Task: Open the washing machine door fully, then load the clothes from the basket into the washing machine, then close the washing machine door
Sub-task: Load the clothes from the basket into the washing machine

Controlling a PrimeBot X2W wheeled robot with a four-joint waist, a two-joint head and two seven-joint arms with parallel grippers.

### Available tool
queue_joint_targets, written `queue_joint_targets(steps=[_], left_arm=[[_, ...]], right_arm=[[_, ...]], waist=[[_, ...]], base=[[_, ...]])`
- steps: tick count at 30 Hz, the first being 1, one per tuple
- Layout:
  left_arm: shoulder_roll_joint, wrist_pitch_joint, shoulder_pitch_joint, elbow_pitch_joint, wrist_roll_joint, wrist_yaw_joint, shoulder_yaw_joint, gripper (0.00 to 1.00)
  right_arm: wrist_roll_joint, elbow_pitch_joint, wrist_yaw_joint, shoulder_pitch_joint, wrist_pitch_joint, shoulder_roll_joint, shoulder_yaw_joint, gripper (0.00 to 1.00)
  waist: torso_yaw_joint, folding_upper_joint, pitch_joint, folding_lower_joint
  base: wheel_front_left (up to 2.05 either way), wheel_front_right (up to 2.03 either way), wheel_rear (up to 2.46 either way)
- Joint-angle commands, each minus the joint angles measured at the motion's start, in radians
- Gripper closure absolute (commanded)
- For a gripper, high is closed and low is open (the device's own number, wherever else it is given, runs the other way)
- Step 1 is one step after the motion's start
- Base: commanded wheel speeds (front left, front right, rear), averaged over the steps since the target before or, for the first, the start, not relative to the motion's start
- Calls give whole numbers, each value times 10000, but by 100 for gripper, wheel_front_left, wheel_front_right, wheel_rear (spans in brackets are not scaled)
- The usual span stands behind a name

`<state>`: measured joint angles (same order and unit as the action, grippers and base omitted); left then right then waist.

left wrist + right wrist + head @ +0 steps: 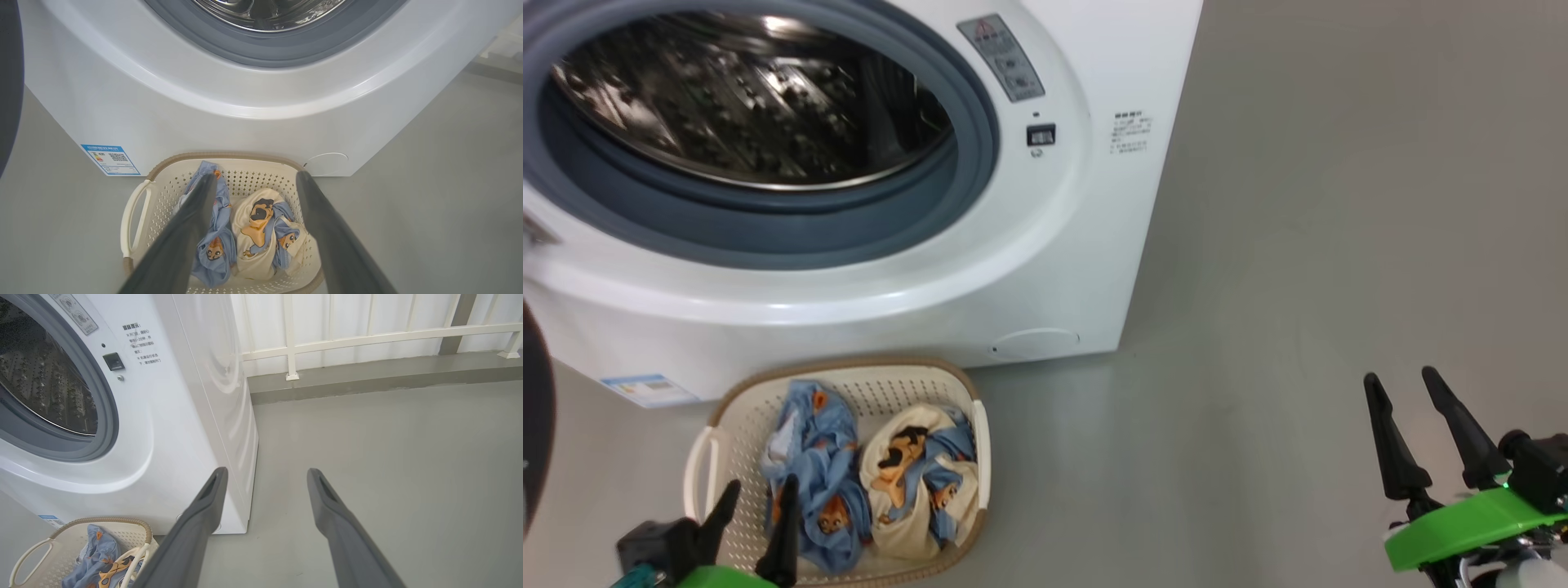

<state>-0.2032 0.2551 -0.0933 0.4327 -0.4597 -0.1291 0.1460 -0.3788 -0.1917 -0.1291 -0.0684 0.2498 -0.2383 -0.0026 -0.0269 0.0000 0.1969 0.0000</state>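
Door (534,425) is open: its dark rim sits at the far left edge of my head view, swung clear of the washing machine (1045,269). Opening is uncovered, grey rubber ring (768,237) and steel drum (752,98) both visible. I can't see any clothing inside the drum from here.

Basket (849,367) is on the floor (1298,245) just in front of the machine, below the opening, between the blue label (645,388) and the small round flap (1036,343). Both clothes are in it: the blue one (817,465) on the left, the cream one (915,482) on the right, touching each other, bunched up.

Left gripper (760,486) hangs over the near left part of the basket. Its 2 fingers are spread and hold nothing. In the left wrist view they frame both garments, the left finger overlapping the blue one. I can't tell if it touches.

Right gripper (1401,377) is well off to the right over bare floor, fingers spread, nothing between them. A white railing (367,335) stands behind the machine in the right wrist view.
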Motion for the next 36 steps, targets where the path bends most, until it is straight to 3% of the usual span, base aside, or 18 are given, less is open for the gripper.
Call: queue_joint_targets(steps=[1,10,22,36], left_arm=[[-220,67,-627,311,-63,-15,-44,0],[-253,67,-1971,2127,-545,-15,823,0],[-665,67,-4842,4663,-1296,-15,2828,0],[-980,-87,-7266,6601,-2850,-15,5117,0]], right_arm=[[116,308,-16,-293,120,-30,170,0],[248,484,-16,-785,120,231,204,0],[467,720,-16,-1831,120,602,331,0],[672,948,-16,-2938,120,656,563,0]], waist=[[-167,0,516,0],[-433,0,1686,0],[-743,0,3693,0],[-822,0,5691,0]], base=[[0,0,0],[0,0,0],[0,0,0],[0,0,0]])
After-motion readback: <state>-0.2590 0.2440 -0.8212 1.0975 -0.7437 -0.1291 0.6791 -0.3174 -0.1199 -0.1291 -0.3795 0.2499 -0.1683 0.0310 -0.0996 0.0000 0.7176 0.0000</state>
